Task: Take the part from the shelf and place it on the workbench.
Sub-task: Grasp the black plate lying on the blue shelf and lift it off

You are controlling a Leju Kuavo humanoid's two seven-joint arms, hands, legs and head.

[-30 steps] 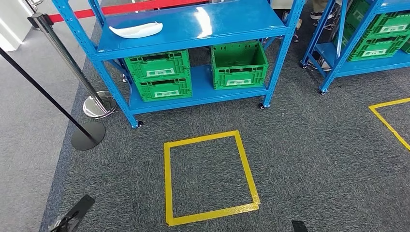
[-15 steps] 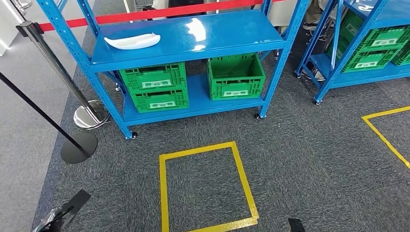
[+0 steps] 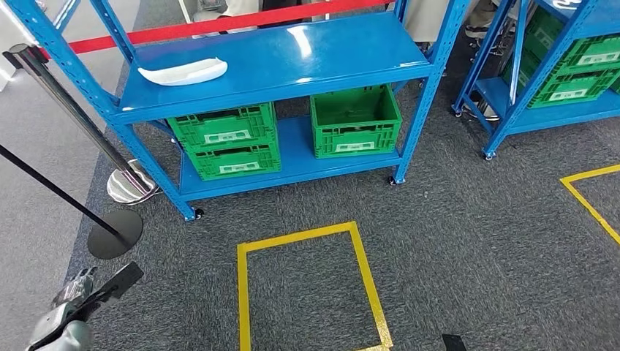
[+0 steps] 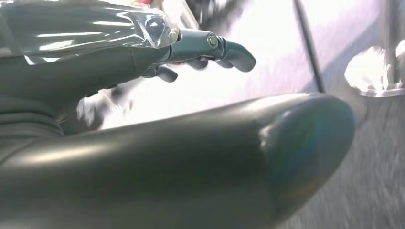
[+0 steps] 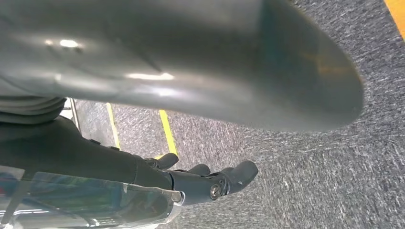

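Note:
The part (image 3: 183, 72) is a white, curved, shallow piece lying on the left end of the blue shelf's top board (image 3: 307, 51). It is far ahead of both hands. My left hand (image 3: 91, 296) hangs low at the left over the carpet's edge. In the left wrist view its fingers (image 4: 210, 47) stand apart from the thick thumb (image 4: 200, 157) and hold nothing. A dark tip of my right hand (image 3: 452, 342) pokes in at the bottom. The right wrist view has its fingers (image 5: 210, 183) loosely bent over the carpet, holding nothing.
Green crates (image 3: 227, 140) (image 3: 356, 121) sit on the lower shelf board. A yellow tape square (image 3: 311, 289) marks the carpet in front of the shelf. Barrier posts with round bases (image 3: 113, 234) (image 3: 131, 186) and a red belt (image 3: 219, 23) stand at the left. A second blue rack (image 3: 563, 66) is at the right.
The whole picture has shifted, so the camera moved: the shelf and tape square sit lower and a little left. My left hand and wrist have come further into view.

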